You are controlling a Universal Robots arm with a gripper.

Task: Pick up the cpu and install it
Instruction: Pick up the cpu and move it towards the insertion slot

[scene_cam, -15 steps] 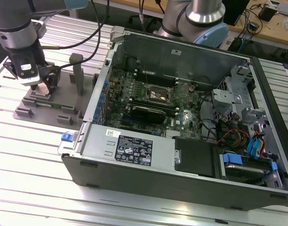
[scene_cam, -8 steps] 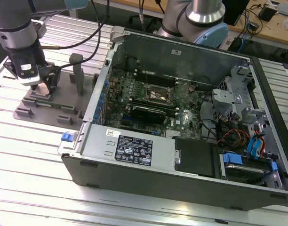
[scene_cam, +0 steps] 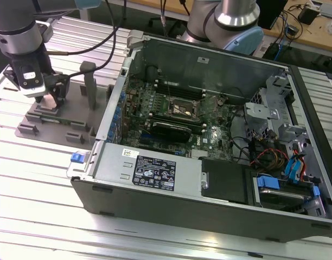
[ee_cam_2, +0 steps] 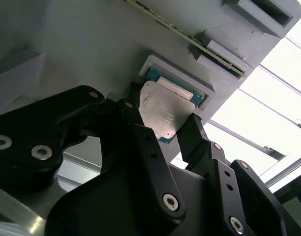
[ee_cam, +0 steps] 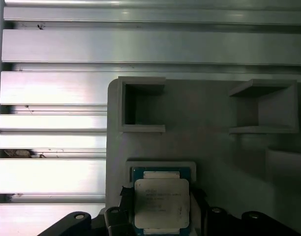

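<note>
The arm (scene_cam: pixel 18 33) is a thick grey cylinder at its wrist, with a white block bearing a dark mark (scene_cam: pixel 30 81) fixed below it. In the exterior view a rounded silver joint housing (scene_cam: pixel 231 19) carries a pale blue cap (scene_cam: pixel 251 37), and thin black cables (scene_cam: pixel 87 50) loop away from the wrist. The gripper (scene_cam: pixel 50 101) is matte black. In the second wrist view its links (ee_cam_2: pixel 47 132) are broad and round-edged, joined by silver socket-head screws (ee_cam_2: pixel 170 201), and they narrow into slim, flat-sided black fingers (ee_cam_2: pixel 192 137). More silver screws dot the black parts in the first wrist view.
</note>
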